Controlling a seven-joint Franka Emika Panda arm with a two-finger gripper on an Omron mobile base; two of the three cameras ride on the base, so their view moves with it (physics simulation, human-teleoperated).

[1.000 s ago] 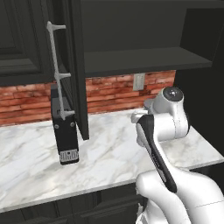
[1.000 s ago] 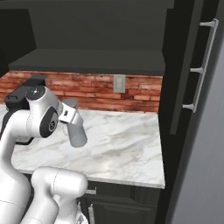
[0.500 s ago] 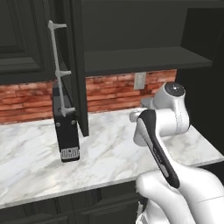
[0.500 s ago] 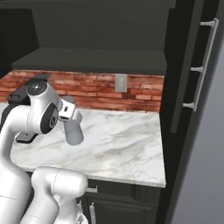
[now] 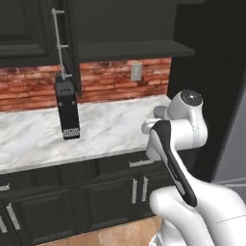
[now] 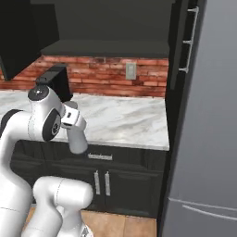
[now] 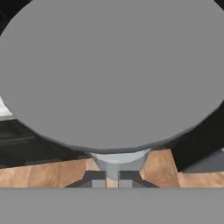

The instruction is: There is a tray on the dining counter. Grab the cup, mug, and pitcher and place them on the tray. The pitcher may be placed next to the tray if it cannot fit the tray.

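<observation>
So the tool (image 7: 112, 177) is clamped shut on the pitcher (image 6: 77, 138); in the hand view the dark lid (image 7: 113, 70) is huge and right in the camera's face, with the paler grey body narrowing down to where the fingertips (image 7: 94, 177) pinch it; looks like a grip on a slim bit, not around the fat part.

From the right base view the pitcher hangs tilted off the wrist, in the air in front of the marble counter (image 6: 125, 122) with the red brick behind it; not touching the top as far as I can tell. Coffee machine (image 5: 67, 111) sits further along that counter, well apart from the arm.

No tray, cup or mug anywhere here, and this isn't the dining counter; so my guess is the pitcher is mid-carry and there's driving left to do.

What worries me: tall thing, narrow pinch, carried at an angle; a quick swing or a jerky base turn could make it pivot or slip out between the fingers. The fridge (image 6: 208, 139) and cabinet edge are close on the right side, so a wide swing might clip them. And the lid blocks most of the hand camera, so lining up the drop at the tray would be half blind.
</observation>
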